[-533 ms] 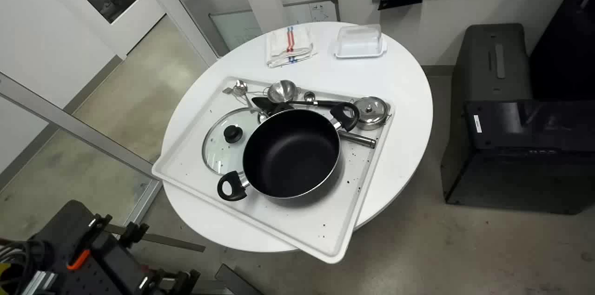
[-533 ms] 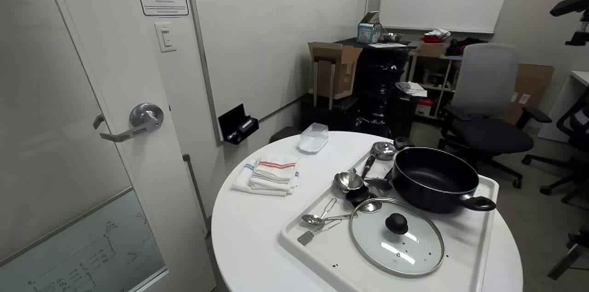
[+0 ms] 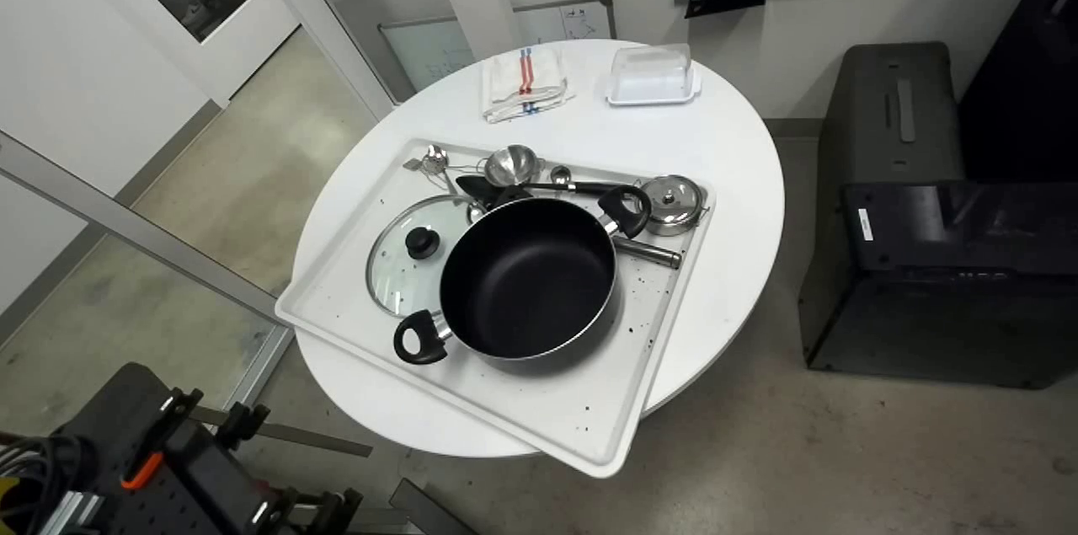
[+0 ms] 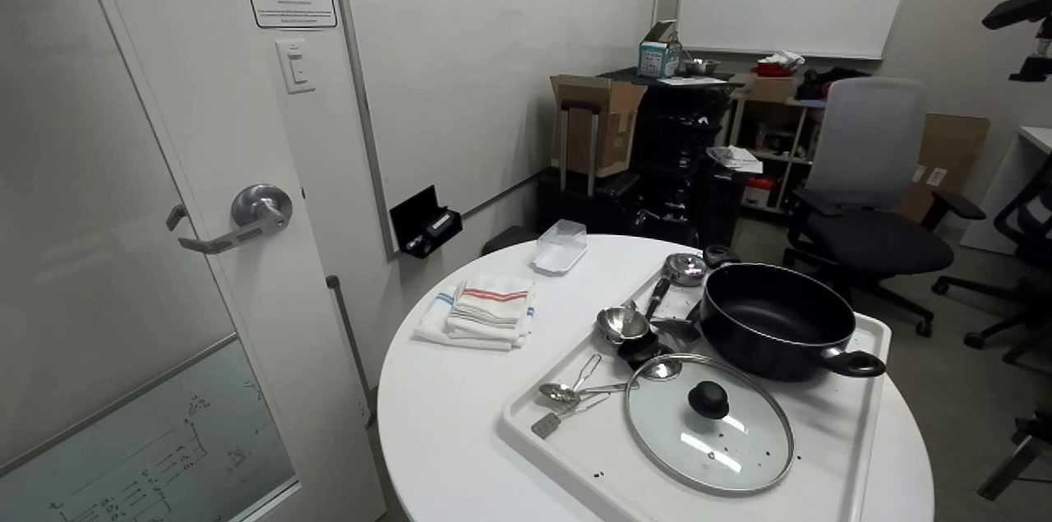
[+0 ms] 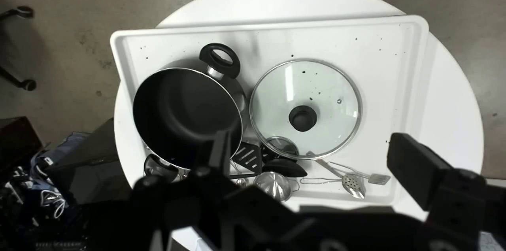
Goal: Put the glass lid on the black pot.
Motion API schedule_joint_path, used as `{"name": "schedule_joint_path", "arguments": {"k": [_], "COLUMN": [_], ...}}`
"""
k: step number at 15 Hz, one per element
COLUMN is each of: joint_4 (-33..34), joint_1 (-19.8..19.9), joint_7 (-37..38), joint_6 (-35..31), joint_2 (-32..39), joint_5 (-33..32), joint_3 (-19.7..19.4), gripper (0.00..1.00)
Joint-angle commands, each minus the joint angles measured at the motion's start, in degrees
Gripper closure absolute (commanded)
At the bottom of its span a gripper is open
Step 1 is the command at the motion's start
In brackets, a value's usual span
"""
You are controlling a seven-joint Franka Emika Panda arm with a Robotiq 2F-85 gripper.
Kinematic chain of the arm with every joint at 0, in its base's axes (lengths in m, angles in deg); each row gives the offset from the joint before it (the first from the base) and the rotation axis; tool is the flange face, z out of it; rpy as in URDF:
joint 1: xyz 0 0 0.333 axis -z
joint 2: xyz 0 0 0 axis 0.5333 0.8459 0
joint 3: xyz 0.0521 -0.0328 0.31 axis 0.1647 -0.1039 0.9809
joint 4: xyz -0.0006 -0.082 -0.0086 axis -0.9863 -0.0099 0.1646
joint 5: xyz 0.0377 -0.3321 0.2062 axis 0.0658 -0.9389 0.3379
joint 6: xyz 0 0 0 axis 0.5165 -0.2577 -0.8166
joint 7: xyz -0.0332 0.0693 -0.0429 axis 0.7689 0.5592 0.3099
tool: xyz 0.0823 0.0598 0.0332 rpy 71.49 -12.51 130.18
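Note:
The glass lid (image 5: pixel 324 85) lies knob up on the white tray (image 5: pixel 407 85). Its edge lies over some utensils. It also shows in both exterior views (image 3: pixel 396 265) (image 4: pixel 699 456). The black pot (image 5: pixel 178 104) stands upright and uncovered beside the lid, and it shows in both exterior views (image 3: pixel 530 282) (image 4: pixel 764 341). I cannot tell whether lid and pot touch. My gripper (image 5: pixel 312 154) is open and empty in the wrist view, above the tray, with the lid's knob framed just beyond its fingers. The gripper is out of both exterior views.
Utensils crowd the tray beside lid and pot: a small metal bowl (image 5: pixel 272 185), a slotted spoon (image 5: pixel 353 185), a black spatula (image 5: pixel 249 158) and a small lidded pot (image 3: pixel 671 205). Folded towels (image 3: pixel 526 84) and a clear container (image 3: pixel 653 76) sit on the round table (image 3: pixel 733 282).

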Motion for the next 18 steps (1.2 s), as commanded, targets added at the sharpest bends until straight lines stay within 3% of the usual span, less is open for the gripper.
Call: {"name": "schedule_joint_path", "arguments": {"k": [1,9,18], "joint_4": [0.1,1.7,9.0], "joint_1": [-1.0,-0.8,-1.0], "joint_7": [0.6,-1.6,-10.2], "joint_6": [0.2,-0.4,-0.2], "joint_2": [0.2,4.2,21.7], "joint_5": [-0.8,-0.9,-1.9], "joint_3": [-1.0,-2.0,-5.9], "gripper": [0.00,0.00,0.00]}}
